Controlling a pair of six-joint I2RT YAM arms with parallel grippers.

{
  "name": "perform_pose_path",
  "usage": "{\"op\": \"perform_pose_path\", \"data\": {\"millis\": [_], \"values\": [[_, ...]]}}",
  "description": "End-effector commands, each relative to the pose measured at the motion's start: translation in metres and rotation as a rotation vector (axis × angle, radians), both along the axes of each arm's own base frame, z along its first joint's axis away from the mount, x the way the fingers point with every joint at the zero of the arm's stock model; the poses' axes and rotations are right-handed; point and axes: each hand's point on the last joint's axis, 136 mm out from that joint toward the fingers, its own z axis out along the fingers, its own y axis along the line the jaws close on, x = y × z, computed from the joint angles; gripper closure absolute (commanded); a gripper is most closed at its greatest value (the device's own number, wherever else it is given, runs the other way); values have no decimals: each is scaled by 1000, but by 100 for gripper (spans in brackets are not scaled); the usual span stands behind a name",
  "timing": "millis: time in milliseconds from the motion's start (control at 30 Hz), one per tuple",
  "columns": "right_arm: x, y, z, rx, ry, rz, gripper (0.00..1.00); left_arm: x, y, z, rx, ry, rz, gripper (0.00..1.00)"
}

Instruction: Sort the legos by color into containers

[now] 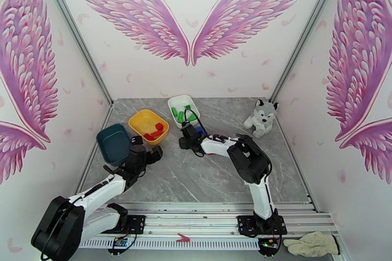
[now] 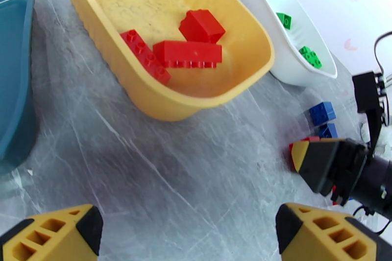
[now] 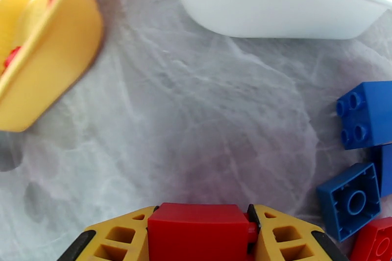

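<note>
Red is what you have in hand: the right gripper (image 3: 200,209) is clamped on a red brick (image 3: 198,232), one pad against each side, down near the grey table (image 3: 196,125). Only a studless face of the brick shows, so you cannot tell its long axis. The relation that matters is sideways. The yellow dish (image 3: 54,61), where other red bricks (image 2: 188,54) lie, sits ahead and to the left of your claw, near but apart, while the white dish (image 3: 274,10) with the greens is straight ahead. I judge the coming move to be a lift and a swing left over the yellow rim. Blue bricks (image 3: 365,115) and a loose red piece (image 3: 375,242) lie on your right. The left gripper (image 2: 188,220) hangs with fingers wide apart, holding nothing, just beside the yellow dish and the teal dish (image 1: 110,147)
</note>
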Motion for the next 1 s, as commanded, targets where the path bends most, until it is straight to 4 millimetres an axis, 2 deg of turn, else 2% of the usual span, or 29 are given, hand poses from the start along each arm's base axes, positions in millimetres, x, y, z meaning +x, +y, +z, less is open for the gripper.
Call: {"op": "perform_pose_path", "data": {"millis": [0, 200, 300, 433, 500, 567, 767, 867, 967], "values": [[-4, 29, 48, 202, -32, 90, 63, 21, -6, 30, -48, -73, -32, 1], [-5, 73, 80, 411, -4, 211, 63, 43, 6, 52, -146, -129, -13, 1], [4, 93, 93, 488, 3, 244, 63, 50, 21, 61, -212, -159, 28, 1], [21, 116, 108, 584, 6, 264, 61, 49, 46, 69, -280, -197, 90, 1], [26, 127, 114, 630, 16, 281, 57, 46, 53, 72, -280, -206, 107, 1], [34, 138, 114, 667, 37, 291, 47, 43, 57, 74, -272, -208, 112, 1], [44, 149, 127, 730, 43, 305, 28, 33, 60, 70, -251, -203, 119, 1], [40, 145, 137, 725, 22, 317, 28, 33, 55, 69, -236, -193, 95, 1], [31, 131, 148, 693, -16, 310, 29, 34, 42, 69, -198, -185, 61, 1]]}}
